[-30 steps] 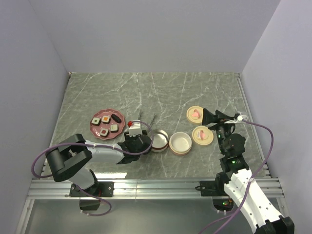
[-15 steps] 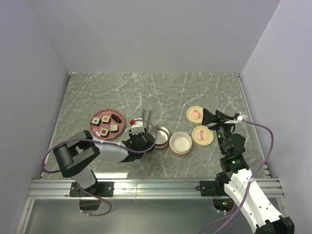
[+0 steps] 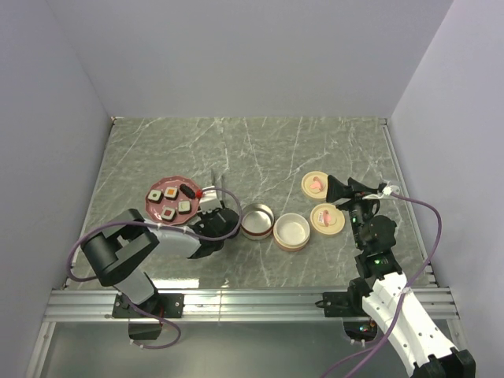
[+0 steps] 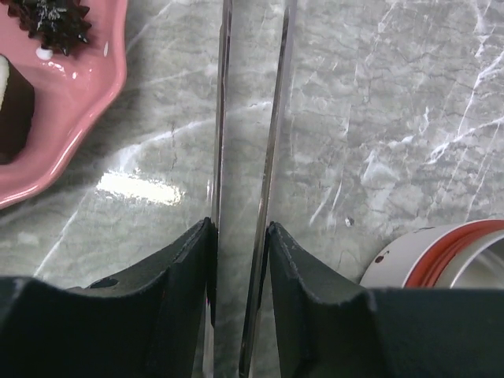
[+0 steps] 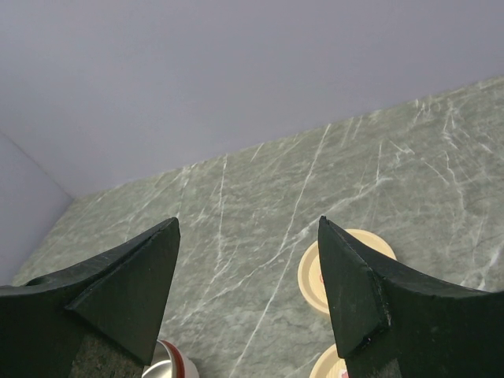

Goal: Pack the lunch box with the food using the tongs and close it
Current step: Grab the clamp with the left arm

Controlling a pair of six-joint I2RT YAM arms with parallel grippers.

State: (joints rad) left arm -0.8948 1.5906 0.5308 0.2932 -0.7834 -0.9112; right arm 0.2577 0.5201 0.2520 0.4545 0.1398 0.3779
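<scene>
In the left wrist view the tongs' (image 4: 276,118) two thin silver arms run straight up from between my left gripper's (image 4: 240,228) jaws, which press on them from both sides. From above, the left gripper (image 3: 218,211) sits just right of the pink plate (image 3: 159,204), and the tongs (image 3: 214,185) point away past the plate's right edge. Several food blocks (image 3: 170,191) lie on the plate. One dark-sided block (image 4: 12,110) shows at the left edge of the wrist view. The lunch box's two round open tiers (image 3: 257,220) (image 3: 291,231) stand right of the gripper. My right gripper (image 3: 346,195) hangs open and empty.
Two cream lids (image 3: 315,184) (image 3: 327,218) lie beside the right gripper (image 5: 249,224), and one lid (image 5: 311,276) shows between its fingers. A black spiky piece (image 4: 47,16) sits on the plate's rim (image 4: 79,94). A red-banded tier (image 4: 441,256) stands close at the lower right. Walls enclose the table.
The left gripper has closed on the tongs, bringing their arms closer together, and has carried them left towards the plate. The right arm has stayed put.
</scene>
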